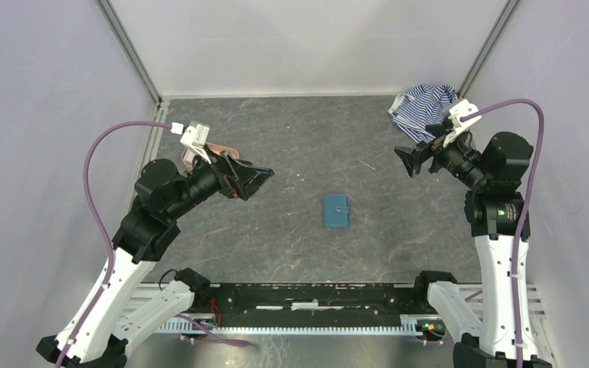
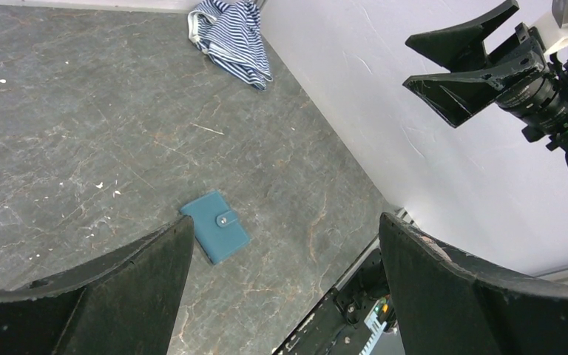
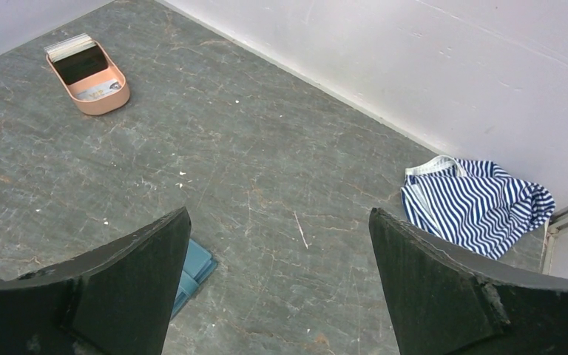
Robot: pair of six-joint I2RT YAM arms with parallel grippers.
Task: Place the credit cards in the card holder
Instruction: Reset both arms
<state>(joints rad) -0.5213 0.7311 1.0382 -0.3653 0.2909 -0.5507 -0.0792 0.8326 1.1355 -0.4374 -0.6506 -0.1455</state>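
Left hand (image 1: 259, 178) hangs wide open, empty; right hand (image 1: 409, 161) wide open too, empty. Closed wallet (image 1: 337, 211) lies on the counter (image 1: 299, 134) between them, cards (image 3: 80, 63) stacked in the pink tray (image 3: 105, 100)

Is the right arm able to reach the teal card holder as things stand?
Probably yes: the card holder lies alone on the bare table, with nothing over it, and the right tool hangs open and empty above the table to its right.
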